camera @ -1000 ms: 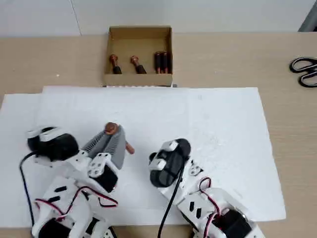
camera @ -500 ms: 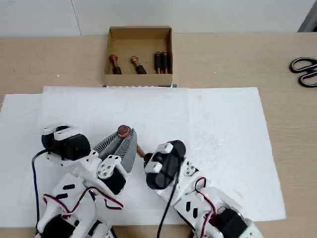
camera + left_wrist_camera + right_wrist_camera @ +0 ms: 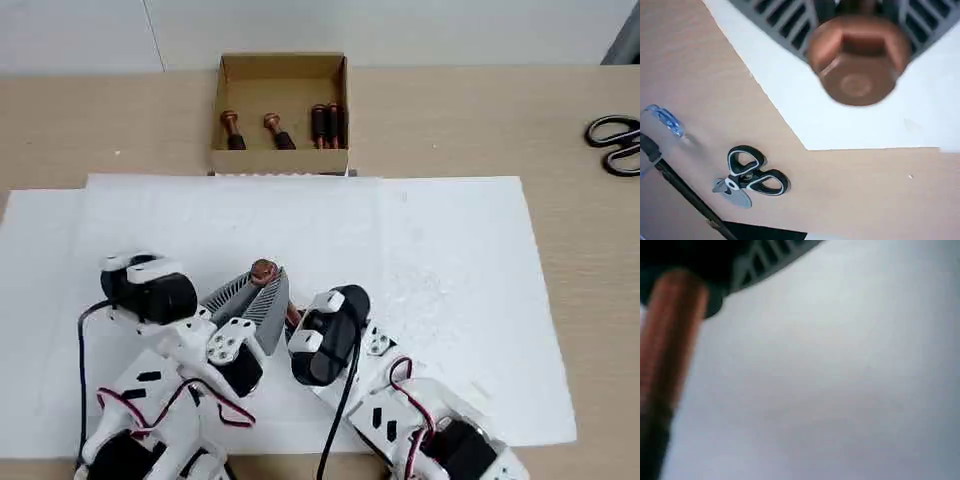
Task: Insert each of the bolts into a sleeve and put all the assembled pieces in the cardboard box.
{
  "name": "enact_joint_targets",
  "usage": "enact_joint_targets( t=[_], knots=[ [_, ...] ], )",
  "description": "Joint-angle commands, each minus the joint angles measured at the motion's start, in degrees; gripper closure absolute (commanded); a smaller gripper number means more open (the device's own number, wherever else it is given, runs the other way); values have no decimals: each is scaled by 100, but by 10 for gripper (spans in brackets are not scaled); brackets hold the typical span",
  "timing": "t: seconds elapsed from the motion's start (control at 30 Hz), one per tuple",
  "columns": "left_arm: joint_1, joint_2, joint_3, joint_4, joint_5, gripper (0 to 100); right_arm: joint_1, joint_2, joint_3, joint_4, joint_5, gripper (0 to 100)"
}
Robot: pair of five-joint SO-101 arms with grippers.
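1. Paper (image 3: 450, 270), a wide white sheet, covers the lower part of the desk (image 3: 450, 120), and both arms stand at the sheet's lower edge.
2. The left gripper (image 3: 266, 279) is closed on a copper bolt (image 3: 264, 270), with the bolt's head pinched between the tips of the grey ribbed fingers (image 3: 233, 294).
3. In the left wrist view the bolt's hex head (image 3: 857, 65) faces the camera.
4. The bolt's threaded shaft (image 3: 292, 315) slants down and to the right, toward the right arm (image 3: 325, 335), which sits just beside it.
5. I cannot tell whether the right gripper is open or closed.
6. In the right wrist view the shaft (image 3: 672, 340) runs along the left edge, and its lower end turns dark.
7. The cardboard box (image 3: 282, 160) sits at the upper centre, just above the sheet's edge, with four pieces (image 3: 277, 132) lying inside.
8. Scissors (image 3: 615, 143) lie at the right edge of the desk, well apart from the box.
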Motion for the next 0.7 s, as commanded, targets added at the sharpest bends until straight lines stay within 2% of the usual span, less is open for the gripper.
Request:
enact_joint_targets(
  t=[0.0,0.67],
  knots=[
    [44,0,-4,-123,26,994,-40,-75,-79,-171,-35,995],
    [26,0,-40,-123,-202,994,-40,-75,-88,-136,-35,995]
  ],
)
